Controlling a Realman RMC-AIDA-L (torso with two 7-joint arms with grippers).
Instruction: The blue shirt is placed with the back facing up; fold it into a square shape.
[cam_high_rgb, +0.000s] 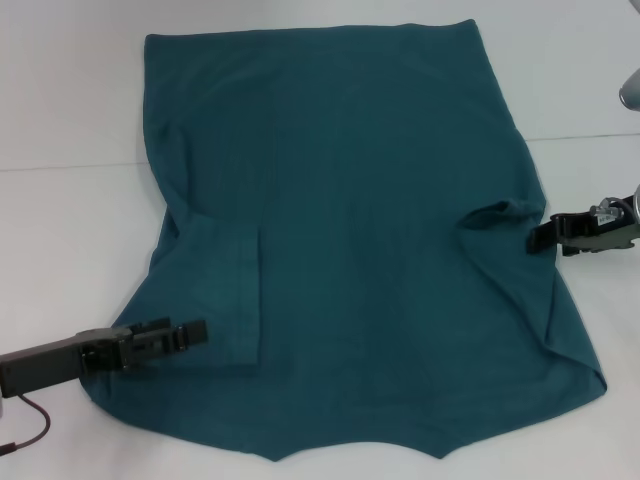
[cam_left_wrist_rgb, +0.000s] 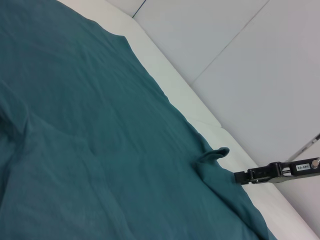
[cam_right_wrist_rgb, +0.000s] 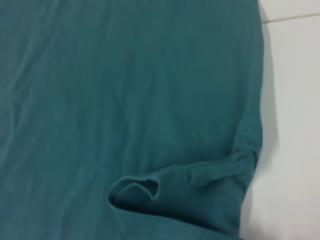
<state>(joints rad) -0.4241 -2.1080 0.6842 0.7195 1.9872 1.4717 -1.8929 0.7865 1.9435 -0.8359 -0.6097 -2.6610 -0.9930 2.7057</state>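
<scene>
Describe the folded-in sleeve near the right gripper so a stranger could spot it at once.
A blue shirt covers most of the white table. On its right edge, about midway down, the right gripper hovers at a small folded-in sleeve. Unlike the flat sleeve near the left gripper, this one bunches into a raised curl.

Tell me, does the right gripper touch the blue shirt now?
Touching. In the left wrist view, the right gripper tip meets the blue shirt edge with no gap; the head view agrees.
</scene>
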